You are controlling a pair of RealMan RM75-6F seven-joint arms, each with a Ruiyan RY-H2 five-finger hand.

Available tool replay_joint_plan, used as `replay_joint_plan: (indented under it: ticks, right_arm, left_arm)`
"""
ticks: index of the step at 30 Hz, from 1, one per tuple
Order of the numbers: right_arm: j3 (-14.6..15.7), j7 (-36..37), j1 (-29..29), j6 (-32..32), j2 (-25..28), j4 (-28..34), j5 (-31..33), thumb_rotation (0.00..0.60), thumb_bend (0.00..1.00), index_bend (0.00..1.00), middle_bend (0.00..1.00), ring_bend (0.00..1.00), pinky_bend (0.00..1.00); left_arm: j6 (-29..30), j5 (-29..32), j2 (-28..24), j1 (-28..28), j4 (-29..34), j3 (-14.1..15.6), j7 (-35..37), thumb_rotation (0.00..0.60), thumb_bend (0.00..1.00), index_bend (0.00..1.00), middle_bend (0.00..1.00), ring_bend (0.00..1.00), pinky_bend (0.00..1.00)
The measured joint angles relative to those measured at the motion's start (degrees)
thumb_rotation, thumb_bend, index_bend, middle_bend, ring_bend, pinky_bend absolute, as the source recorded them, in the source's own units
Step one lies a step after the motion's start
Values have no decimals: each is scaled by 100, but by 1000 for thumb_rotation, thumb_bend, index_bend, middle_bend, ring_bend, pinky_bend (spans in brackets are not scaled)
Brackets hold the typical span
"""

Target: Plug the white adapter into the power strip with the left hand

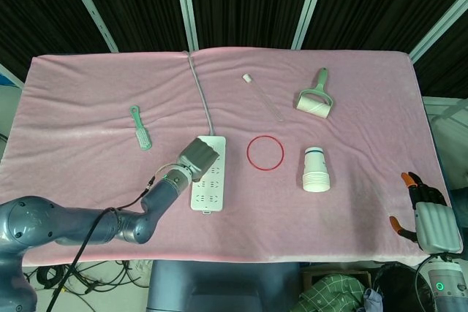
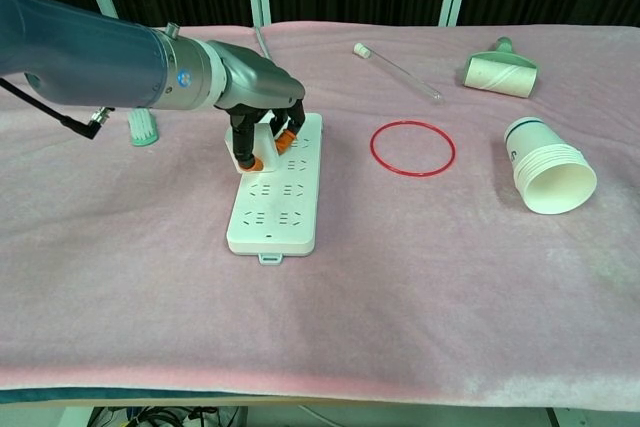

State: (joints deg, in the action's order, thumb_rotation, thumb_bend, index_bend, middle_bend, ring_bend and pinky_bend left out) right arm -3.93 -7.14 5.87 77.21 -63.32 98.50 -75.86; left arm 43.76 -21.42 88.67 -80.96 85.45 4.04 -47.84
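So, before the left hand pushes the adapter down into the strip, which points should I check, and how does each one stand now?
1. Left hand holds the white adapter: ok, the fingers are closed around it.
2. Adapter is over the power strip: ok, it sits above the strip's far end.
3. Prongs line up with a socket: cannot tell, the hand hides them.
4. Adapter is already seated: cannot tell.
5. Strip lies flat on the pink cloth: ok.
6. Red ring and paper cup are apart from the strip: ok.
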Motion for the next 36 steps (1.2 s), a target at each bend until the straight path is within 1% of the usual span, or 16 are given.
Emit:
replay_joint_plan:
  ticks: [11,19,28,30,32,33,34,36]
  right_arm:
    - [7,-1,3,-12,5,7,0,600,194,96,67,165,164]
    - [10,15,7,-22,10,11,-3,600,194,96,67,166,185]
    - [12,17,5,-14,7,7,-9,600,194,95,67,166,185]
    - [11,11,4,-9,5,6,-10,600,194,95,67,166,185]
    - [11,7,4,-5,2,5,-11,600,194,95,67,166,185]
    - [11,4,4,-6,0,5,-11,600,194,96,67,166,185]
    - [12,1,4,-6,0,5,-9,600,193,96,67,166,185]
    - [11,-2,5,-7,-2,7,-6,600,194,96,67,166,185]
  left_arm:
    - [-17,-223,183,5,-169,-83,89,600,396,635,684,563,843]
    - [-67,-118,328,-77,-316,26,-90,600,396,636,690,567,846]
    - [-46,1,478,-102,-470,154,-237,600,396,636,690,565,839]
    - [-33,-10,490,-100,-486,150,-240,600,388,608,672,540,802]
    - [0,-59,493,-96,-492,134,-232,600,361,536,620,481,729]
    - [29,-102,494,-92,-494,128,-231,600,330,477,569,433,672]
    - [68,-157,494,-85,-494,122,-229,600,311,447,539,407,644]
    - [196,-274,485,-61,-476,104,-223,600,238,336,403,295,525]
